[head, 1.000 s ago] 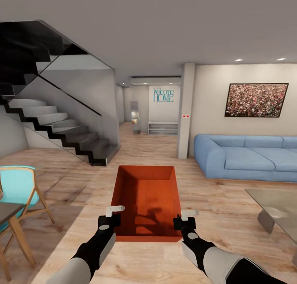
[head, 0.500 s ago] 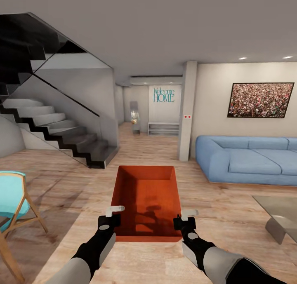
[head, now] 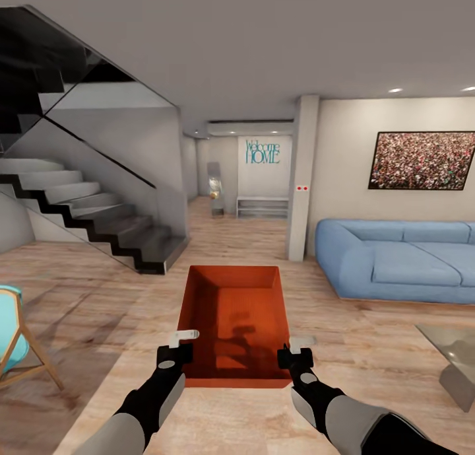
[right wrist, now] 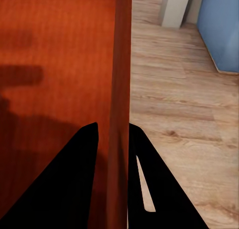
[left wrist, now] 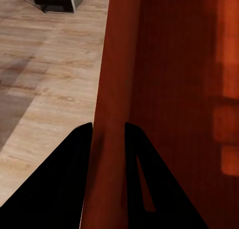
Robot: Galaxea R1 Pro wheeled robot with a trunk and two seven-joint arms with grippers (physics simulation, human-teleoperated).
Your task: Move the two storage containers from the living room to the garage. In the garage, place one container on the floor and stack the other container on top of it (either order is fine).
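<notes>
One orange-red box-shaped storage bin (head: 234,323) with smooth walls is held up in front of the robot, out over the light wood plank floor (head: 99,290) of the living room. The left tool (head: 183,344) is closed on the bin's left wall, and the right tool (head: 295,349) is closed on its right wall. In each wrist view the two dark fingers sit one on each side of the thin red wall, one finger (left wrist: 59,179) outside and one inside on the left, and one finger (right wrist: 67,179) inside and one outside on the right. The bin is open on top and I can see nothing inside but shadows. On the far wall there are blue-green words (head: 262,152) that say "Welcome HOME". Under them is a low white shelf (head: 262,207), too far off to see what it holds. One grey pillar (head: 300,177) has two small red dots on it. One long blue sofa (head: 402,260) is cut off at the right edge, and so is one dark-framed speckled picture (head: 425,160) above it. A glass-topped bench (head: 455,356) shows just a corner at the right. One turquoise chair with wooden legs (head: 16,349) is cut off at the left. One black and white staircase (head: 79,204) goes up on the left, and its top is dark and hard to make out.
</notes>
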